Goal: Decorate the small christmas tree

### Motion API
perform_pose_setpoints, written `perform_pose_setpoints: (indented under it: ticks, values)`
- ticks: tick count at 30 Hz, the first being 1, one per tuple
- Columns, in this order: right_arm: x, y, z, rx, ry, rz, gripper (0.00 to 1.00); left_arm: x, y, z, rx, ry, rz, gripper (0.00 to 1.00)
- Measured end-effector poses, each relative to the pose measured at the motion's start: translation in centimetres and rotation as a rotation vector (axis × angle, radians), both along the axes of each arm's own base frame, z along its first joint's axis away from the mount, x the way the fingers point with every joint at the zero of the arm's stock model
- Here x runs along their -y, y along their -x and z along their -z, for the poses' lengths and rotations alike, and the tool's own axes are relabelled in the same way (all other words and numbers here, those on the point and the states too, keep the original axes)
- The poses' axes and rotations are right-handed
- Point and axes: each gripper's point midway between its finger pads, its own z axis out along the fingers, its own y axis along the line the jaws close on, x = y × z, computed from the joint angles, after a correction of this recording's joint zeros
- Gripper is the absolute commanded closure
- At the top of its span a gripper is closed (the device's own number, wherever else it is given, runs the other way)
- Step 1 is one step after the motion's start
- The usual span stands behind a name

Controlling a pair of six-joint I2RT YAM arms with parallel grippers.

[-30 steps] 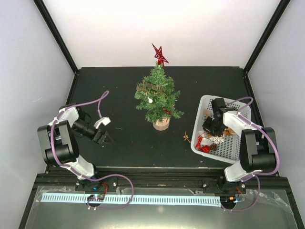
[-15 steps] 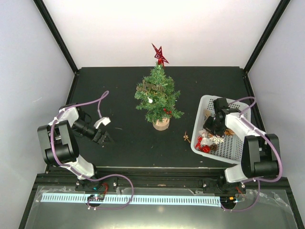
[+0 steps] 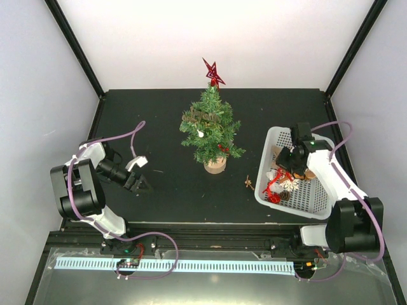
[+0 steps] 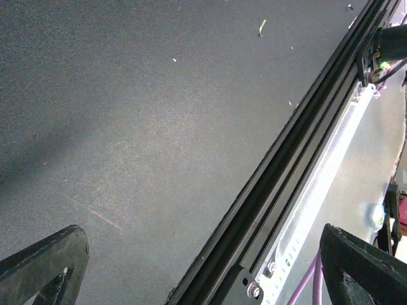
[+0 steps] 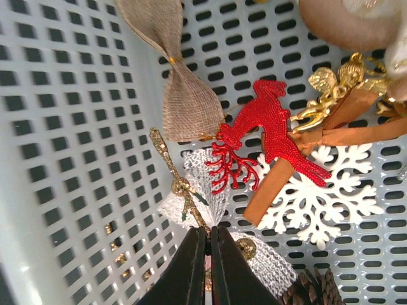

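The small christmas tree point(image 3: 210, 130) stands upright on its wooden disc near the middle of the worktop point(image 3: 159, 114). It is already topped with a red star point(image 3: 213, 72), and all sides are open to reach. The white basket point(image 3: 266, 159) of trimmings sits at about 4 o'clock from it, close enough for short carries.

The right pincer point(image 5: 205, 232) is rising out of the basket, jaws pressed together. They seem to pinch the lower end of a gold sprig point(image 5: 173, 171), a thin part that is easy to lift from the pile. A red reindeer point(image 5: 273, 127), a burlap bow point(image 5: 181, 95) and a white snowflake point(image 5: 331, 197) lie below it.

The left pincer point(image 3: 140, 182) rests low at 8 o'clock from the tree, jaws spread wide with nothing between them. I judge it is parked out of the way.
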Motion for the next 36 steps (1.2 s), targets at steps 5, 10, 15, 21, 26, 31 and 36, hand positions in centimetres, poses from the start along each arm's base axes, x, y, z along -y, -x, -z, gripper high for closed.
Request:
perform_pose_setpoints:
  ticks: [5,10,15,21,26,31,36]
  values:
    - [0.1,-0.3,-2.3,0.045,0.01,-0.019,0.95,0.0,0.0,0.0,0.001,0.002,-0.004,0.01]
    - [0.2,-1.1,-6.4,0.115,0.02,-0.036,0.95,0.0,0.0,0.0,-0.002,0.005,-0.006,0.01]
    - [-0.1,-3.1,-12.1,0.26,0.006,-0.04,0.95,0.0,0.0,0.1,-0.013,0.011,-0.005,0.01]
    - [-3.1,-4.1,-16.3,0.359,-0.093,-0.109,0.94,0.0,0.1,0.1,-0.018,0.013,-0.005,0.01]
    - [-9.1,-5.7,-22.3,0.483,-0.182,-0.263,0.94,0.0,0.1,0.1,-0.019,0.013,-0.005,0.01]
    - [-13.8,-6.9,-25.2,0.539,-0.297,-0.373,0.94,0.0,0.1,0.2,-0.019,0.013,-0.005,0.01]
    - [-17.2,-8.1,-25.3,0.53,-0.402,-0.441,0.93,0.0,0.1,0.1,-0.019,0.013,-0.005,0.01]
